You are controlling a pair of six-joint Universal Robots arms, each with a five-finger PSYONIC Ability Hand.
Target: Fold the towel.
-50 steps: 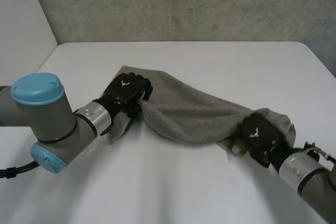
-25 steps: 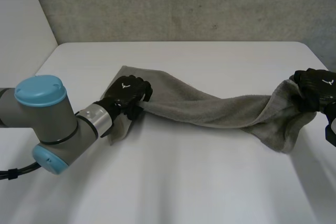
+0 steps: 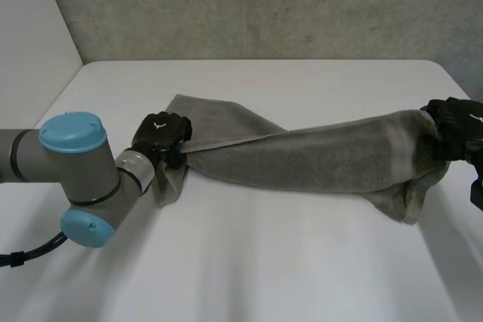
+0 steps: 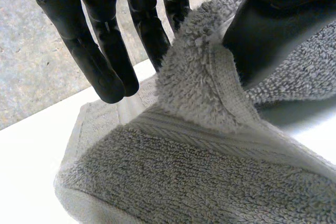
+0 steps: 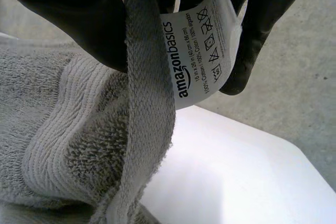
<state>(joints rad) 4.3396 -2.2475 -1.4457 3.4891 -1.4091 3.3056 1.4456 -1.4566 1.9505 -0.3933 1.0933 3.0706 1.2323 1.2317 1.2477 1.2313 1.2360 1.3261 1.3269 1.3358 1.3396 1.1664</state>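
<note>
Grey towel [image 3: 317, 164] is now stretching across the table [image 3: 249, 262] between both hands, the right hand [image 3: 456, 127] having swung its end outward while the left hand [image 3: 160, 135] is drawing back, both with fingers [image 4: 105, 61] clamping cloth, probably readying a clean fold.

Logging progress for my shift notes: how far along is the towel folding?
Done: the left hand pinches one end of the grey towel, the right hand the end with the care label. In hand: the towel is stretched between them, twisted along its length. Left: no clean fold shows; the ends apparently have yet to meet.
</note>
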